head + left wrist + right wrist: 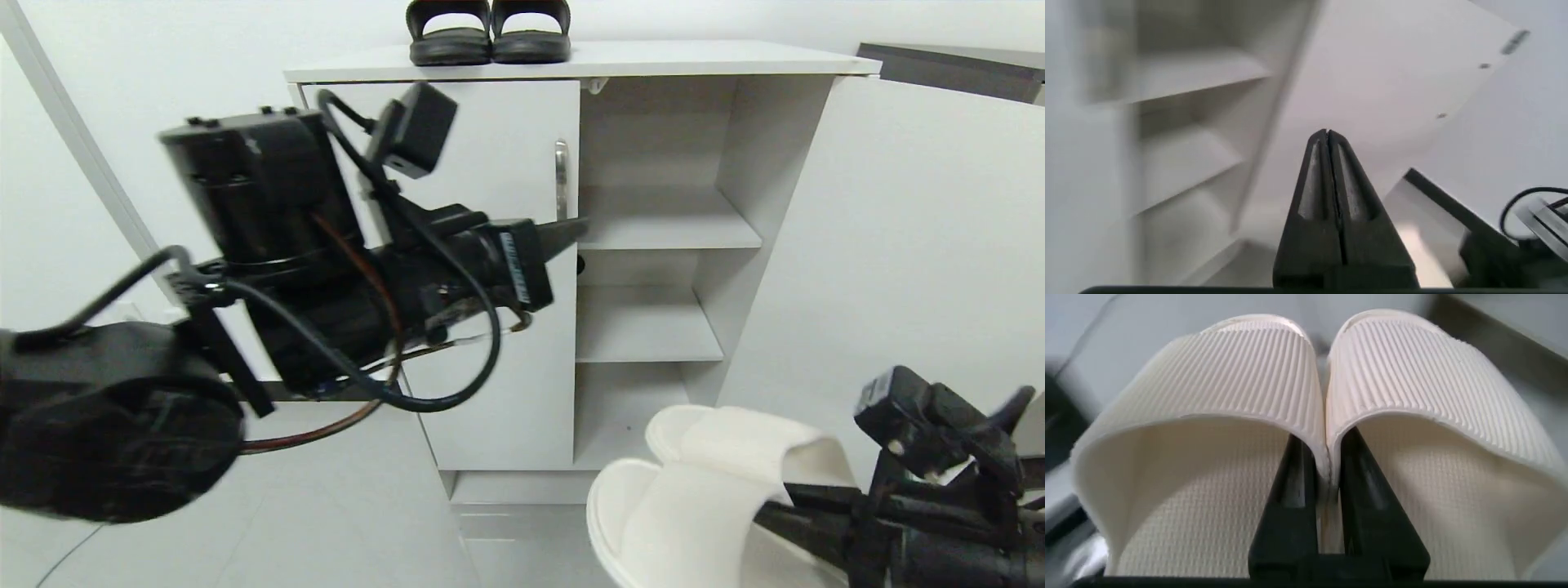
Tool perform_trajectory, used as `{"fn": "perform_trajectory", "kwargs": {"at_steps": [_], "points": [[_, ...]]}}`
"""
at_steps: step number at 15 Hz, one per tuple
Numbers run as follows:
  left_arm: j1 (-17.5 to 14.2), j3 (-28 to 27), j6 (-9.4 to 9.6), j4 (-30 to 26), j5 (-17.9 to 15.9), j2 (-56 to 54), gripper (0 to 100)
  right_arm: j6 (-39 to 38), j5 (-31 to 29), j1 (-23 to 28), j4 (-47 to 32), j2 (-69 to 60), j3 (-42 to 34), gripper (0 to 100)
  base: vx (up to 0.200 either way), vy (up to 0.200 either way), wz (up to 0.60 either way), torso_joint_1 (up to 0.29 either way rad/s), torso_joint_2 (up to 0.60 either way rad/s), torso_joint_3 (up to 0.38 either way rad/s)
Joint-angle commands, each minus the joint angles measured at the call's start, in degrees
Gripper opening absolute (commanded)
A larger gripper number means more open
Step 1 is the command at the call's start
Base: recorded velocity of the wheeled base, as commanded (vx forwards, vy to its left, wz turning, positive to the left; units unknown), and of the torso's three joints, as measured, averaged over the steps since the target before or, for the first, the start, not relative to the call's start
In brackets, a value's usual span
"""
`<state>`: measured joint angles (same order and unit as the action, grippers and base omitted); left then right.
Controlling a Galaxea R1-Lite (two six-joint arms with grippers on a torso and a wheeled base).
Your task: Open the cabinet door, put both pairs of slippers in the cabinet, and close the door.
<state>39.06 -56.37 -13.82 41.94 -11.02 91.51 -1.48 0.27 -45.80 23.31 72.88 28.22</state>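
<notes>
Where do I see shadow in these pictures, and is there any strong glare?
Head view: soft, even light, the cabinet shelves slightly shaded, no strong glare. Right wrist view: shadow inside the white slippers. Left wrist view: the left end effector dark against the pale door.

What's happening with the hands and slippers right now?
Left hand shut, empty, tip at the opening's edge, maybe in the way. Right hand shut on white slippers, low before open cabinet. Black slippers on its top.

White slippers (1249,400) show soft matt foam, ribbed straps and pebbled insoles; black slippers (488,37) look smooth matt rubber; cabinet (506,392) is matt white laminate, handle (561,180) shiny metal.
</notes>
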Motion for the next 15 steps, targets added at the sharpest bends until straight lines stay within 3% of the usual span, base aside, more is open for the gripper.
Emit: {"fn": "perform_trajectory", "kwargs": {"at_steps": [1, 2, 4, 5, 9, 15], "points": [[-6.71, 10.31, 0.64, -9.15, 6.36, -19.01, 0, -4.41, -4.84, 3.09, 1.65, 7.28, 2.98, 0, 0.0, 0.0, 0.0, 0.0, 0.0, 0.0], [-10.41, 15.32, 1.78, -19.35, 12.95, -31.05, 0, -6.52, -8.18, 4.23, 3.23, 9.74, 4.83, 0, 0.0, 0.0, 0.0, 0.0, 0.0, 0.0], [-15.77, 19.72, 4.6, -30.95, 21.66, -46.16, 0, -6.7, -13.28, 4.4, 3.85, 11.94, 5.88, 0, 0.0, 0.0, 0.0, 0.0, 0.0, 0.0], [-21.13, 20.51, 6.18, -36.93, 24.73, -53.55, 0, -6.7, -13.89, 4.4, 4.38, 12.55, 5.97, 0, 0.0, 0.0, 0.0, 0.0, 0.0, 0.0], [-35.46, 27.01, 6.88, -54.15, 25.7, -75.61, 0, -6.35, -14.15, 4.14, 5.43, 13.08, 5.53, 0, 0.0, 0.0, 0.0, 0.0, 0.0, 0.0], [-39.32, 43.8, 6.62, -54.86, 26.23, -90.9, 0, -6.26, -14.24, 3.44, 5.52, 12.99, 5.09, 0, 0.0, 0.0, 0.0, 0.0, 0.0, 0.0]]}}
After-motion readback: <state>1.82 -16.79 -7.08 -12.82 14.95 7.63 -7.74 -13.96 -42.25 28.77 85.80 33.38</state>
